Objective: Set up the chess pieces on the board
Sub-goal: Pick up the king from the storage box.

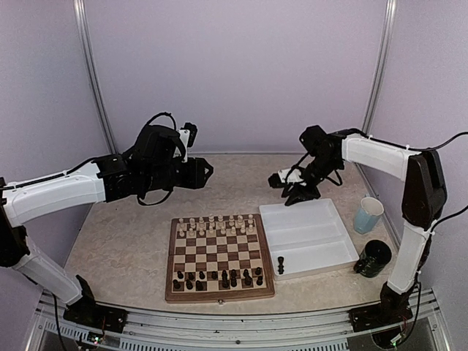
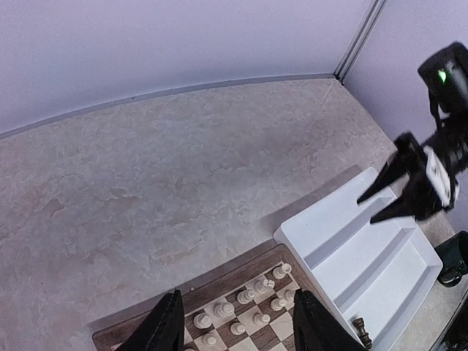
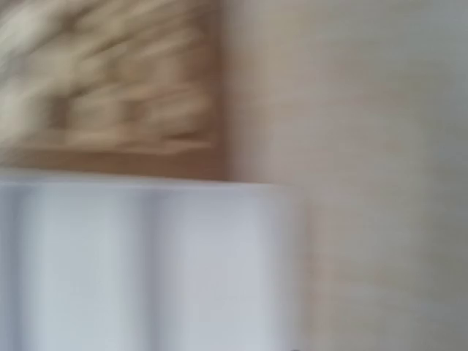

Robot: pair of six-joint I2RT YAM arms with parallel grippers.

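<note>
The board point(image 1: 170, 257) lies at the centre front. Cream chess pieces point(image 1: 216, 225) fill its two far rows and dark pieces point(image 1: 219, 278) stand on its two near rows. One dark piece point(image 1: 281, 265) lies on its side in the white tray, also showing in the left wrist view point(image 2: 360, 330). My left gripper point(image 1: 209, 172) hovers open and empty behind the board; its fingers point(image 2: 167, 325) frame the cream pieces point(image 2: 252, 307). My right gripper point(image 1: 292, 196) hangs over the tray's far left corner, and in the left wrist view point(image 2: 380, 205) it looks open and empty. The right wrist view is blurred.
The white tray point(image 1: 314, 219) with long compartments lies right of the board, touching it. A pale blue cup point(image 1: 368, 214) and a black cup point(image 1: 374, 257) stand right of the tray. Bare marble tabletop point(image 1: 124, 241) lies left of and behind the board.
</note>
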